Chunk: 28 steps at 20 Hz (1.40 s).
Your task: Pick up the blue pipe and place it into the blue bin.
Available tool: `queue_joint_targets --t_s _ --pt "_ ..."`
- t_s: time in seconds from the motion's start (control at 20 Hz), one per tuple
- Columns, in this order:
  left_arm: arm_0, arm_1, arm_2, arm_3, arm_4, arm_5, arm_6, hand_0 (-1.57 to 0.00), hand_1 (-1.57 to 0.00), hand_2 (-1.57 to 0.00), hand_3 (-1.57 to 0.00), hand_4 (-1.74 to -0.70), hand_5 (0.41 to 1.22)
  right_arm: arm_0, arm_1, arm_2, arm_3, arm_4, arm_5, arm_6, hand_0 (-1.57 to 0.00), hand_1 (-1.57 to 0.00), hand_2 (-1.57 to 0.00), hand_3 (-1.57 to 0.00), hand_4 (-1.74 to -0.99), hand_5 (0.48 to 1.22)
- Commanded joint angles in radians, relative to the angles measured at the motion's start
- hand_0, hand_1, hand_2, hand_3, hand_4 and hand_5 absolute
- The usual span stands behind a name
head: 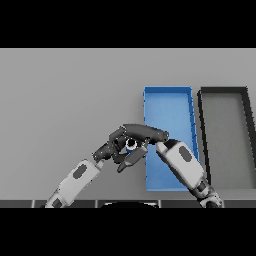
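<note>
Only a small part of the blue pipe (131,144) shows, just left of the blue bin (168,102), between my two hands. My right hand (145,133) reaches in from the lower right across the bin's left wall, its fingers and thumb curled round the pipe. My left hand (111,147) comes from the lower left and sits right against the pipe's left side, merging darkly with the right hand. Most of the pipe is hidden by the hands.
A black bin (223,91) stands directly right of the blue bin, both long and running away from me. My right forearm (184,166) lies over the blue bin's near end. Bare grey table (65,100) stretches to the left and behind.
</note>
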Motion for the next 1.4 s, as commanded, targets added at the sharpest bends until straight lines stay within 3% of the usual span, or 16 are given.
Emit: queue_joint_targets --t_s 0.0,0.1,0.2,0.25,0.4,0.5,0.55,0.6,0.7,0.8,0.85,1.05,1.2,1.35 --pt "0.006 -0.021 0.007 0.006 0.007 0.011 -0.021 -1.06 -1.02 -0.97 -0.94 -1.61 1.221 -0.003 0.0 0.005 -0.005 -0.039 -0.001 0.026 -1.13 -1.12 -1.14 -0.96 -1.562 0.666" --pt "0.027 -0.03 0.028 -0.002 0.033 -0.001 -0.019 -1.25 -1.22 -1.12 -1.17 -1.66 1.221 0.012 0.0 0.014 0.005 -0.082 -0.011 0.011 -1.29 -1.29 -1.3 -1.18 -1.495 0.826" --pt "0.035 -0.052 0.049 -0.006 0.058 -0.014 -0.046 -1.36 -1.34 -1.25 -1.31 -1.69 1.221 0.018 -0.014 0.019 -0.003 -0.077 -0.026 -0.068 -1.39 -1.39 -1.4 -1.32 -1.452 0.968" --pt "0.033 -0.059 0.052 0.001 0.057 -0.02 -0.058 -1.4 -1.39 -1.31 -1.36 -1.7 1.221 0.01 -0.029 0.027 -0.003 -0.028 -0.026 -0.115 -1.43 -1.42 -1.43 -1.37 -1.441 1.019" --pt "0.035 -0.063 0.065 -0.004 0.064 -0.024 -0.046 -1.49 -1.48 -1.39 -1.46 -1.72 1.221 0.001 -0.049 0.06 -0.013 0.004 -0.044 -0.155 -1.5 -1.5 -1.5 -1.47 -1.465 1.118" --pt "0.028 -0.065 0.077 0.012 0.077 -0.034 -0.053 -1.52 -1.51 -1.39 -1.5 -1.73 1.221 -0.001 -0.048 0.072 -0.009 -0.019 -0.078 -0.141 -1.52 -1.52 -1.53 -1.51 -1.475 1.155" --pt "0.029 -0.056 0.076 0.009 0.064 -0.033 -0.077 -1.43 -1.35 -1.22 -1.33 -1.65 1.221 -0.003 -0.05 0.071 -0.004 -0.039 -0.095 -0.148 -1.53 -1.53 -1.53 -1.52 -1.48 1.168" --pt "0.022 -0.041 0.061 0.011 0.026 -0.032 -0.1 -1.16 -1.08 -0.98 -1.07 -1.54 1.221 -0.01 -0.06 0.068 0.006 -0.071 -0.101 -0.142 -1.54 -1.54 -1.54 -1.53 -1.483 1.179" --pt "0.014 0.0 0.045 0.002 -0.027 -0.08 -0.104 -0.74 -0.69 -0.62 -0.68 -1.31 1.221 -0.003 -0.066 0.092 -0.012 -0.079 -0.111 -0.123 -1.55 -1.55 -1.55 -1.54 -1.488 1.194" --pt "0.015 0.006 0.038 0.002 -0.078 -0.097 -0.114 -0.47 -0.44 -0.4 -0.44 -1.14 1.187 -0.012 -0.08 0.087 -0.019 -0.084 -0.11 -0.097 -1.56 -1.56 -1.56 -1.55 -1.491 1.204" --pt "0.019 -0.004 0.034 0.012 -0.096 -0.098 -0.123 -0.38 -0.35 -0.32 -0.35 -1.09 1.113 -0.009 -0.077 0.088 -0.011 -0.076 -0.104 -0.114 -1.56 -1.56 -1.56 -1.56 -1.492 1.207" --pt "0.014 0.016 0.054 0.015 -0.114 -0.092 -0.105 -0.15 -0.14 -0.13 -0.14 -0.94 0.785 -0.006 -0.074 0.1 -0.031 -0.075 -0.115 -0.127 -1.57 -1.57 -1.57 -1.57 -1.496 1.215" --pt "0.015 0.006 0.048 0.011 -0.119 -0.084 -0.08 -0.08 -0.07 -0.07 -0.07 -0.89 0.664 -0.014 -0.072 0.106 -0.032 -0.052 -0.129 -0.109 -1.57 -1.57 -1.57 -1.57 -1.495 1.218" --pt "0.023 0.007 0.063 0.004 -0.085 -0.094 -0.066 -0.04 -0.04 -0.03 -0.04 -0.89 0.599 -0.012 -0.072 0.098 -0.027 -0.07 -0.123 -0.117 -1.57 -1.57 -1.57 -1.57 -1.49 1.22"
